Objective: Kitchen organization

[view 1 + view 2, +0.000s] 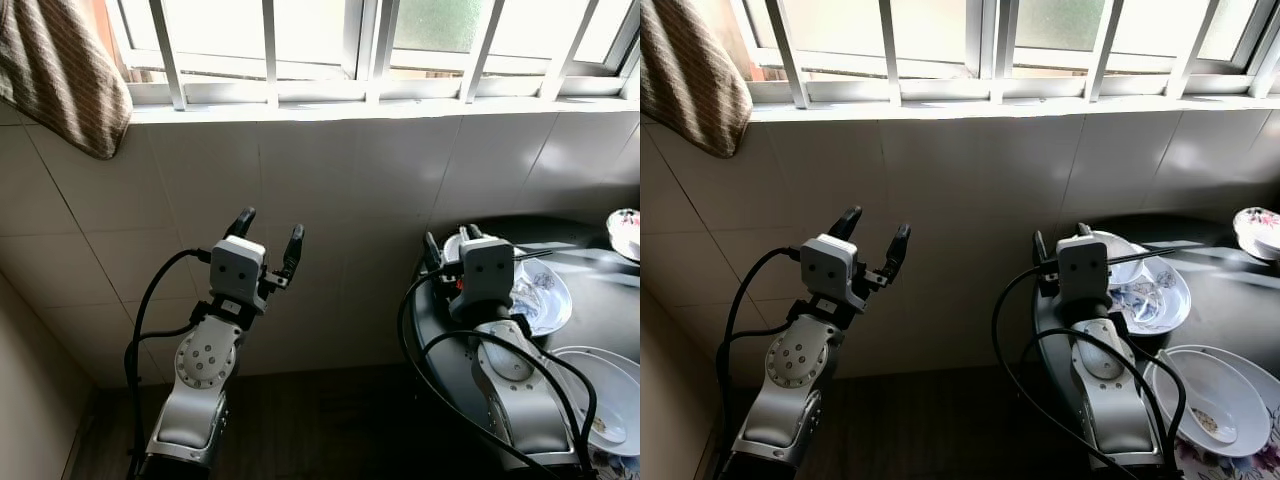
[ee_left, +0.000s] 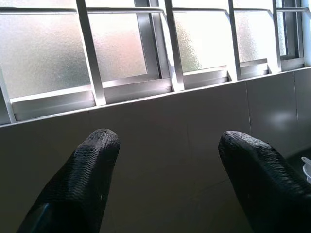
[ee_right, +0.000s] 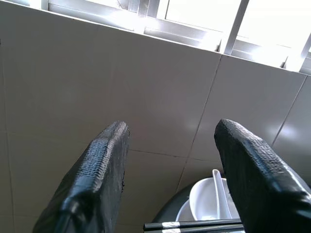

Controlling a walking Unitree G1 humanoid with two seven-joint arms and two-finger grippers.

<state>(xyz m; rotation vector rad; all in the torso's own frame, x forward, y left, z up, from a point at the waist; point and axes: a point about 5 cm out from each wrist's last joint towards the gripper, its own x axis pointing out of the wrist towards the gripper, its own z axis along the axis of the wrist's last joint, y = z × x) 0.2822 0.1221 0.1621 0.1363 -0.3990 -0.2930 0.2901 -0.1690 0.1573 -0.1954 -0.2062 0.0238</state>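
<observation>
A dark round table (image 1: 1240, 315) at the right carries dishes. On it lie a blue-patterned plate (image 1: 1168, 298), a small white bowl (image 3: 204, 199) with a white spoon (image 3: 219, 191) in it, and black chopsticks (image 3: 194, 224) laid across. My right gripper (image 1: 1060, 236) hovers open over the table's left edge, just short of that bowl, holding nothing. My left gripper (image 1: 270, 225) is raised in front of the tiled wall, open and empty, well left of the table.
A larger white bowl (image 1: 1205, 395) with a spoon sits at the table's near right, a floral bowl (image 1: 1260, 230) at the far right. A barred window (image 1: 300, 40) tops the tiled wall (image 1: 330, 180). A striped towel (image 1: 55, 70) hangs upper left. Dark floor lies below.
</observation>
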